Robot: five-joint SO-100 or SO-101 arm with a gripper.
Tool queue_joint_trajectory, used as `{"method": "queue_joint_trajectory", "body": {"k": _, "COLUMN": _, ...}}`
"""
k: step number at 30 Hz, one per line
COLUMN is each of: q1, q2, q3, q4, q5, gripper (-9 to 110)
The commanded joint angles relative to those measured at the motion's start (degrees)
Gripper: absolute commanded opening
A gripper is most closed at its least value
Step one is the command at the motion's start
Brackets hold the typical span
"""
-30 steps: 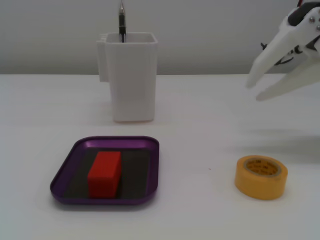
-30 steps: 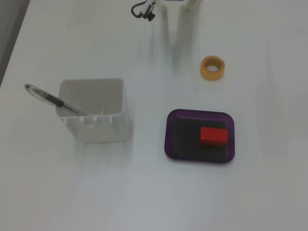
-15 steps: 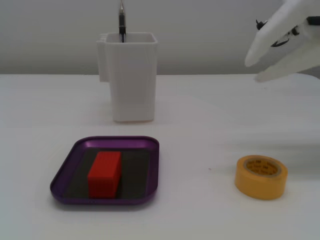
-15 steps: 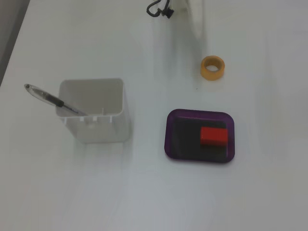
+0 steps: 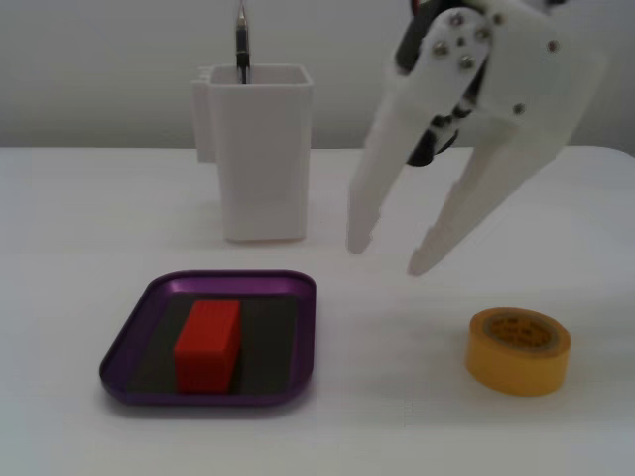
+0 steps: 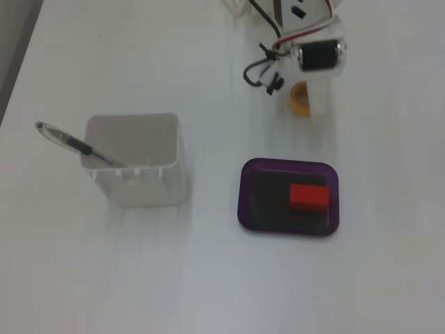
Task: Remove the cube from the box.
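Note:
The red cube (image 5: pixel 207 342) lies inside the shallow purple box (image 5: pixel 300 290), toward its front edge in this fixed view. In the other fixed view the cube (image 6: pixel 308 197) sits in the right half of the box (image 6: pixel 245 198). My white gripper (image 5: pixel 387 255) hangs open in the air to the right of the box, fingertips pointing down and left, with nothing between them. It touches neither the cube nor the box. From above, the arm (image 6: pixel 318 54) reaches in from the top edge, its fingers too pale to make out against the table.
A tall white container (image 5: pixel 263 149) with a pen (image 5: pixel 240 40) in it stands behind the box. A yellow tape roll (image 5: pixel 518 349) lies to the right on the white table; from above the tape roll (image 6: pixel 297 99) is partly covered by the arm.
The gripper has swung from the far right edge toward the middle and nearer the box, staying open. It now partly covers the tape roll from above. Cube and box have not moved.

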Motion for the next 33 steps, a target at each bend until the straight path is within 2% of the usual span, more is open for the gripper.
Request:
{"method": "queue_joint_trajectory", "body": {"k": 1, "q1": 0.4, "q2": -8.8, "q3": -13.1, "q4": -0.6, "q5": 0.4, "gripper": 20}}
{"method": "queue_joint_trajectory", "body": {"k": 10, "q1": 4.7, "q2": -29.2, "q3": -32.3, "q4": 0.2, "q5": 1.9, "gripper": 22}}
{"method": "queue_joint_trajectory", "body": {"k": 21, "q1": 6.5, "q2": -38.1, "q3": -37.4, "q4": 0.2, "q5": 1.5, "gripper": 22}}
{"method": "queue_joint_trajectory", "body": {"k": 24, "q1": 6.5, "q2": -38.1, "q3": -37.4, "q4": 0.2, "q5": 1.4, "gripper": 17}}
{"method": "queue_joint_trajectory", "body": {"k": 29, "q1": 6.3, "q2": -38.1, "q3": -37.4, "q4": -0.4, "q5": 1.4, "gripper": -1}}
{"method": "queue_joint_trajectory", "body": {"k": 33, "q1": 6.2, "q2": -37.4, "q3": -37.4, "q4": 0.1, "q5": 1.8, "gripper": -1}}
